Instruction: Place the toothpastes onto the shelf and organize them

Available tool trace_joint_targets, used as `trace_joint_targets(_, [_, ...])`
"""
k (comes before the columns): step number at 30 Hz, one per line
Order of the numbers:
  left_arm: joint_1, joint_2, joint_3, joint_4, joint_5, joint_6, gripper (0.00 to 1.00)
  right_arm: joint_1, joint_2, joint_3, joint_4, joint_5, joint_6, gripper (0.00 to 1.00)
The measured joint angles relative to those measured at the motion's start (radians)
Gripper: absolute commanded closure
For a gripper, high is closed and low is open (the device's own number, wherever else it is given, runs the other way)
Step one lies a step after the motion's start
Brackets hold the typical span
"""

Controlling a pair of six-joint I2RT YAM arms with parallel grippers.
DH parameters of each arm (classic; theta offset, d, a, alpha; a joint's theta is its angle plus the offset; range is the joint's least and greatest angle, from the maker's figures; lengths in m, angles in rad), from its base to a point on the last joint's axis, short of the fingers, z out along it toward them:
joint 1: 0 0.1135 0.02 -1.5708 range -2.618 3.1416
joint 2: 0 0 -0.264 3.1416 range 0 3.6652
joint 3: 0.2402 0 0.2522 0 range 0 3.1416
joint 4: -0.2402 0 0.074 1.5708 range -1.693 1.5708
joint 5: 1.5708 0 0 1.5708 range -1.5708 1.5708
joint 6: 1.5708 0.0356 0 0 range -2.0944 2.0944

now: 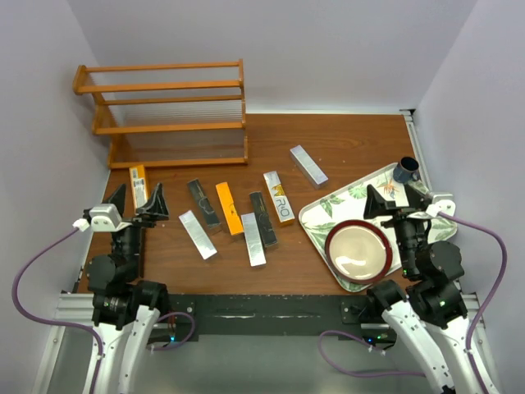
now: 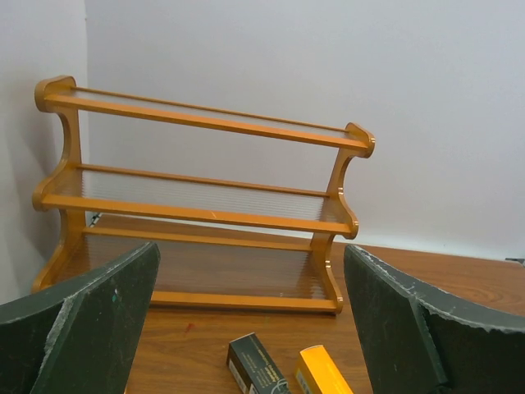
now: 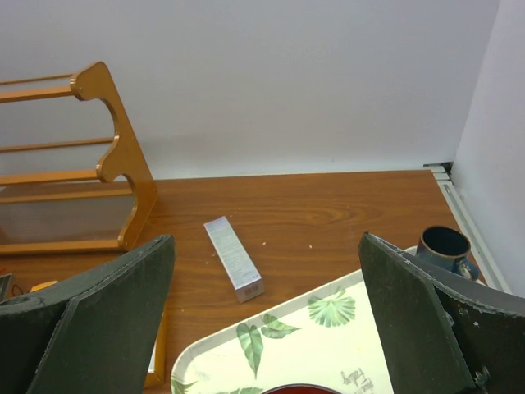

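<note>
The orange-brown wooden shelf point(image 1: 172, 115) stands at the back left, all three tiers bare; it also fills the left wrist view point(image 2: 205, 201). Several toothpaste cartons lie loose on the table in front of it: a gold-and-white one point(image 1: 138, 184), silver ones point(image 1: 198, 235) point(image 1: 253, 239) point(image 1: 308, 165), black ones point(image 1: 203, 203) point(image 1: 262, 219), an orange one point(image 1: 230, 208) and a gold-and-white one point(image 1: 279, 198). My left gripper point(image 1: 137, 203) is open and empty, held high above the table. My right gripper point(image 1: 398, 202) is open and empty over the tray.
A leaf-patterned tray point(image 1: 328, 209) at the right holds a red-rimmed bowl point(image 1: 358, 250). A dark blue mug point(image 1: 406, 170) stands at its back corner. White walls close in the left, back and right.
</note>
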Motion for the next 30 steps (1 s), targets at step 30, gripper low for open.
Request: trace_joint_targets(30, [0.0,0.602,0.181,-0.401,-0.098,-0.221,0.0,0.0,-0.01,0.0,-0.002,-0.052,0.083,0.01])
